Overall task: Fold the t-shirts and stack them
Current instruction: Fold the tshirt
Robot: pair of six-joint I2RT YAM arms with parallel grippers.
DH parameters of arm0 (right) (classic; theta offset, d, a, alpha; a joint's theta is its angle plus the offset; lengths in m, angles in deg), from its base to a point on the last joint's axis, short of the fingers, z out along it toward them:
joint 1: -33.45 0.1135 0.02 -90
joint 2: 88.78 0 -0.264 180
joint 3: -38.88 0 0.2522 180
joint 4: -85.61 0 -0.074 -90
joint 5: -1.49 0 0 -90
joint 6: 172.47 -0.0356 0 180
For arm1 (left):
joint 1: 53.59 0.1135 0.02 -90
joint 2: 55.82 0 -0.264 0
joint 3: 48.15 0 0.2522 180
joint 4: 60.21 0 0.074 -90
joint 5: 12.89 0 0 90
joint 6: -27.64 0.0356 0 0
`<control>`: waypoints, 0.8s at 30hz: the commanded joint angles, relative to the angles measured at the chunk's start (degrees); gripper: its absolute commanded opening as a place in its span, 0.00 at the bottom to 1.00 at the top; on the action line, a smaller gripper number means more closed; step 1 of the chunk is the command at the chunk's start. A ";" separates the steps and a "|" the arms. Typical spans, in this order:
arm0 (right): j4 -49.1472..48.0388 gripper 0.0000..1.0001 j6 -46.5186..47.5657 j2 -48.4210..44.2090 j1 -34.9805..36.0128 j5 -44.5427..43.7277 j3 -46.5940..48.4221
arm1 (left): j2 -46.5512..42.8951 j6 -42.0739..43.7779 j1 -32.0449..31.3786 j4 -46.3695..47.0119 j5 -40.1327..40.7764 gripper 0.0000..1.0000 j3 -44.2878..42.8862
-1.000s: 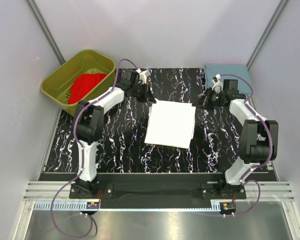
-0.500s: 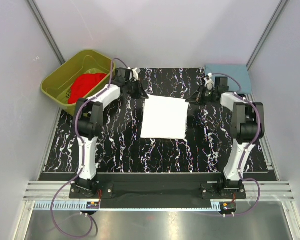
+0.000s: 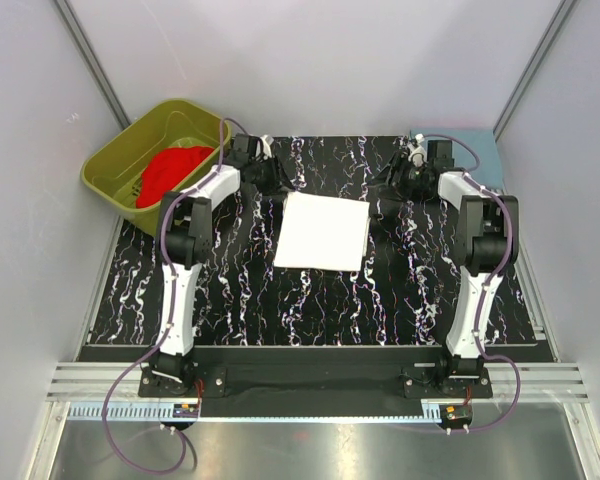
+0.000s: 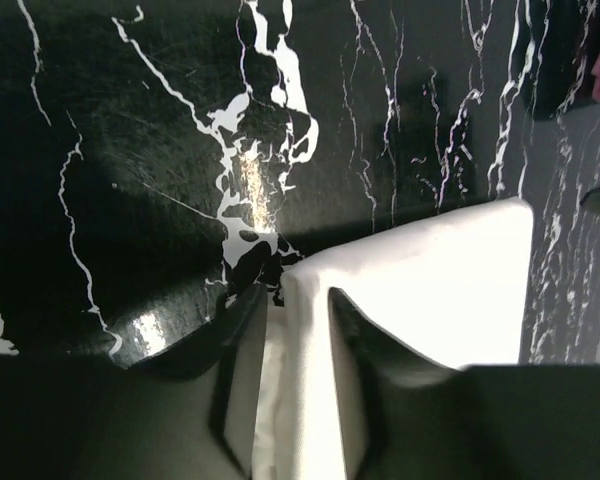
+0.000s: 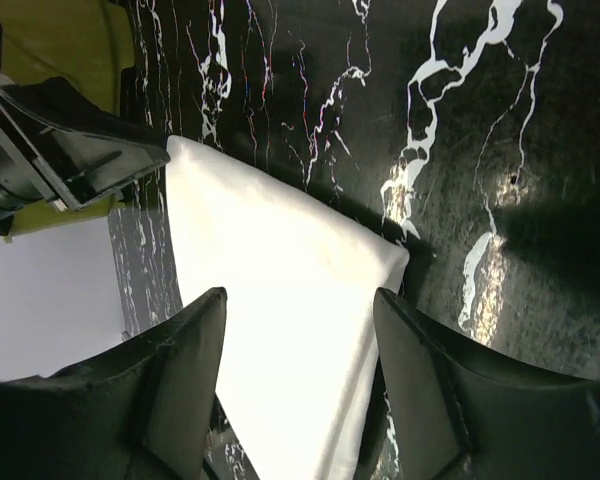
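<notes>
Presently the white t-shirt [image 3: 322, 231] lies folded on the surface [image 3: 230, 290]. One far corner sits between the narrowly parted left fingers [image 4: 242, 345], the other just beyond the right fingers [image 5: 185, 370], spread wide; neither clamps it. Risk: a low withdrawal snags a corner and drags the fold open.

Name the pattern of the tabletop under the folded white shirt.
Black with white marble-like veining; the tabletop shows best in the top external view.

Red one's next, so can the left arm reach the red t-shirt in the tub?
Probably yes: the red t-shirt lies uncovered in the open tub beside the left arm, once its fingers leave the white t-shirt.
</notes>
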 commanded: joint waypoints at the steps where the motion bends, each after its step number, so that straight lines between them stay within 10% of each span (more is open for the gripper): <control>1: 3.71 0.67 2.26 -5.32 0.23 -1.91 -0.60 | -5.75 1.33 0.22 0.79 1.90 0.46 -0.72; 18: 9.06 0.72 5.25 -8.83 2.95 -5.41 -11.85 | 1.46 4.76 -0.04 -3.70 -3.90 0.57 -4.85; 24: 15.05 0.54 4.91 -22.27 4.53 -13.41 -21.77 | 2.51 5.46 -0.04 -3.87 -3.90 0.18 -4.85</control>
